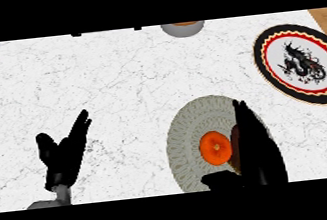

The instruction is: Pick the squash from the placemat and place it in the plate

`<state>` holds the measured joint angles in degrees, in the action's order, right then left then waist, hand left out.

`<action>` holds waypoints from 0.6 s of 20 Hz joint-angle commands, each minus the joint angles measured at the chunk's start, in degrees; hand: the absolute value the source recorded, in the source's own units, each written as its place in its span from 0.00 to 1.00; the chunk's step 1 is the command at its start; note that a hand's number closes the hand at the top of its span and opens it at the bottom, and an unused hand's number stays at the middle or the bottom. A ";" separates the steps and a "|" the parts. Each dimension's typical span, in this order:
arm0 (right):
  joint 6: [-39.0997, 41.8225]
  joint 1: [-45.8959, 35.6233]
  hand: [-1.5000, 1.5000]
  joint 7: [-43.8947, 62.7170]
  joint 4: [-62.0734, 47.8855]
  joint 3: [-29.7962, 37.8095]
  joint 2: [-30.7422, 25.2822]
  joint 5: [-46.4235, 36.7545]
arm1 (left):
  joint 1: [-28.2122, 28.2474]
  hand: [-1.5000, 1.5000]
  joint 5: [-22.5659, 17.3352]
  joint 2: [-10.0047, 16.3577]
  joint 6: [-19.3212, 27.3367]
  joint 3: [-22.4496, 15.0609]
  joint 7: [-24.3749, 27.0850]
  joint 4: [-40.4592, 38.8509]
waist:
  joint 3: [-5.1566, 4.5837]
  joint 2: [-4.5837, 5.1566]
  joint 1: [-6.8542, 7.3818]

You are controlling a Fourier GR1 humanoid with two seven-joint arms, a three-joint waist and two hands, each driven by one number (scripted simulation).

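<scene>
An orange squash [217,147] lies on a round grey patterned placemat [190,129] at the lower middle right of the counter. My right hand [256,147] stands just right of the squash with straight fingers pointing away, its thumb [218,179] below the squash; nothing is curled round it. A plate [300,64] with a black rim, red ring and a black dragon figure on white sits at the far right. My left hand [65,152] rests open at the lower left, fingers up.
A grey bowl [183,28] with an orange inside sits at the counter's far edge, middle right. The white marble counter [119,76] spreads between the hands and the plate. Wooden floor shows at both far corners.
</scene>
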<state>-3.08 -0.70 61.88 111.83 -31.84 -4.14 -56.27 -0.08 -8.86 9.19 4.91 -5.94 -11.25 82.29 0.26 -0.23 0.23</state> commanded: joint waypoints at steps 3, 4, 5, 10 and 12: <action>1.05 -3.45 0.00 8.18 -7.17 -1.42 4.00 -4.90 | 1.83 0.50 -0.65 -0.26 -1.43 0.16 -0.73 0.52 | -0.28 0.20 0.18; 0.52 -0.61 0.00 6.69 -5.55 -1.54 4.02 -6.56 | -1.44 0.50 0.28 -0.86 -0.59 0.68 -0.74 -2.92 | -0.28 0.22 -0.33; 3.91 -0.45 0.00 5.76 -4.99 1.44 3.12 -4.86 | 2.04 0.50 2.01 -2.66 1.66 -1.91 -1.18 0.90 | -0.26 0.17 -0.16; -0.80 1.15 0.00 0.75 -11.28 3.17 3.85 -5.51 | -1.72 0.50 1.11 -2.31 -0.46 0.31 -0.46 -3.58 | -0.26 0.28 -0.38; 1.88 0.92 0.00 1.53 -9.10 3.73 4.10 -5.04 | 2.10 0.50 1.97 -1.70 0.20 -0.86 -3.54 3.36 | -0.25 0.17 -0.13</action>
<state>-2.06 -0.42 61.11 103.36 -29.86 -0.63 -61.47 0.04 -7.49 8.09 4.70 -5.40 -11.13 82.32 0.30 -0.24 0.09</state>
